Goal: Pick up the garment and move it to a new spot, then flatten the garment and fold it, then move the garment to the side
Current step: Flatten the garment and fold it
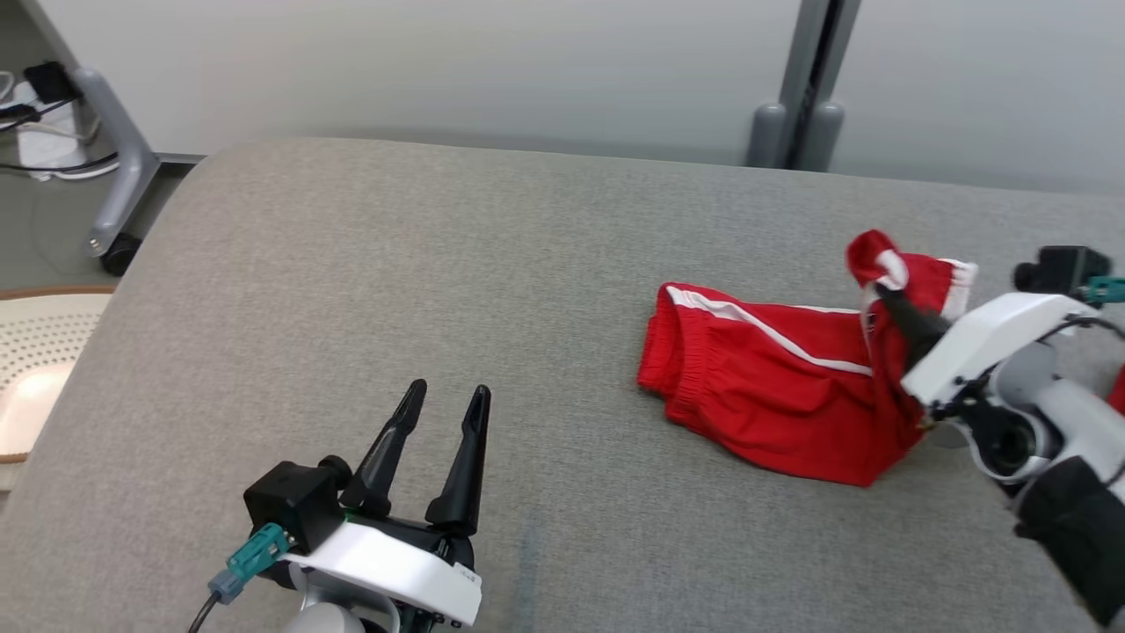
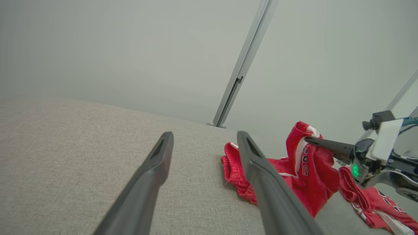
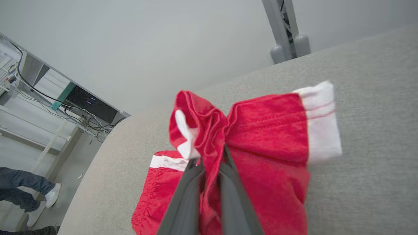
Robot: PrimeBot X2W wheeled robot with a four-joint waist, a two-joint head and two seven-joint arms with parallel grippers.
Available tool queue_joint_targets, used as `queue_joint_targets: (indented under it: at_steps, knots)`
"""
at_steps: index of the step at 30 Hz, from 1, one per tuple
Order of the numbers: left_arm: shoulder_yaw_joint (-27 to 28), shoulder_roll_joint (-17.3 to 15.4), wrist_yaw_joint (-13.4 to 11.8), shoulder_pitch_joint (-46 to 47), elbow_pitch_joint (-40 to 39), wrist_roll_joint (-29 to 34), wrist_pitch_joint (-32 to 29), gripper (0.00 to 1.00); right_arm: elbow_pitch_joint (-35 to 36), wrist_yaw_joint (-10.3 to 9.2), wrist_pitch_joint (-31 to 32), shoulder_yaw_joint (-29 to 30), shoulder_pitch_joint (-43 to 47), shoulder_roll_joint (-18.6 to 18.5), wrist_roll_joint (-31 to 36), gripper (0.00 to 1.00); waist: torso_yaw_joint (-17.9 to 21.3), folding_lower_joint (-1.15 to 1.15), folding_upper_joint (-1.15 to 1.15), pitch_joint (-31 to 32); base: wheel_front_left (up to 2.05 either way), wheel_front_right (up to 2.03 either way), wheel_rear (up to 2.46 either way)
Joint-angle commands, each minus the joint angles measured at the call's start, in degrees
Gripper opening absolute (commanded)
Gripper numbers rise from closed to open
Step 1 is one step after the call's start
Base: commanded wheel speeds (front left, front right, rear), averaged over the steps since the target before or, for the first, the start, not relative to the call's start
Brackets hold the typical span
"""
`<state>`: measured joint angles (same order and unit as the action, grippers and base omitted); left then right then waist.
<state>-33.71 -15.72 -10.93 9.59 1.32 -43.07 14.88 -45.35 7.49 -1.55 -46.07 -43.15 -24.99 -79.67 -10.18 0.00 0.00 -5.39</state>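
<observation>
The right pincer (image 1: 881,294) grips a thin fold of the shorts (image 1: 765,387), the rest sagging beneath it. The fold could slip out. The left pincer (image 1: 449,389) gapes empty.

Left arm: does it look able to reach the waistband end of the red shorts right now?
Probably yes. The left gripper stands open over the grey padded surface, with only bare surface between it and the waistband of the red shorts. The right gripper pinches the opposite leg end, clear of that path.
</observation>
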Motion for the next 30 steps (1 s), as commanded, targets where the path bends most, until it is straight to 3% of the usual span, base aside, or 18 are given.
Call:
queue_joint_targets:
  at_steps: [1,5,13,14,15,16,24,30]
  knots:
    - [0.3,0.1,0.3,-0.2,0.3,0.3,0.2,1.0,-0.4,0.01,0.2,-0.2,-0.4,1.0,-0.2,0.0,-1.0,0.0,0.0,0.2,0.0,0.0,0.0]
    - [0.3,1.4,1.5,0.2,1.3,0.8,0.2,1.0,-3.5,0.01,0.6,-0.8,-2.1,6.7,-0.4,0.0,-3.6,0.0,0.0,-0.6,0.0,0.0,0.0]
    - [0.5,2.3,2.4,1.1,3.1,1.3,0.3,1.0,-12.5,0.01,2.2,-3.2,-5.3,13.5,1.9,0.0,-7.0,0.0,0.0,-2.3,0.0,0.0,0.0]
    - [0.6,2.3,2.5,1.2,3.2,1.3,0.3,1.0,-12.9,0.01,2.4,-3.5,-5.4,14.1,2.1,0.12,-7.1,0.0,0.0,-2.3,0.0,0.0,0.0]
    - [0.7,2.3,2.7,1.2,3.4,1.4,0.3,1.0,-13.2,0.01,2.3,-3.7,-5.4,14.4,2.3,0.32,-7.2,0.0,0.0,-2.4,0.0,0.0,0.0]
    - [0.8,2.4,2.7,1.2,3.5,1.4,0.3,1.0,-13.4,0.01,2.2,-3.9,-5.5,14.7,2.4,1.0,-7.2,0.0,0.0,-2.4,0.0,0.0,0.0]
    - [1.5,2.2,2.7,0.4,4.2,1.7,0.3,1.0,-9.6,0.01,-0.8,-4.4,-4.6,14.1,2.8,1.0,-4.1,0.0,0.0,-1.3,0.0,0.0,0.0]
    - [2.3,1.6,2.1,-0.7,3.6,2.0,0.3,1.0,-2.2,0.01,-6.5,-3.5,-2.7,8.1,3.9,1.0,-0.7,0.0,0.0,0.0,0.0,0.0,0.0]
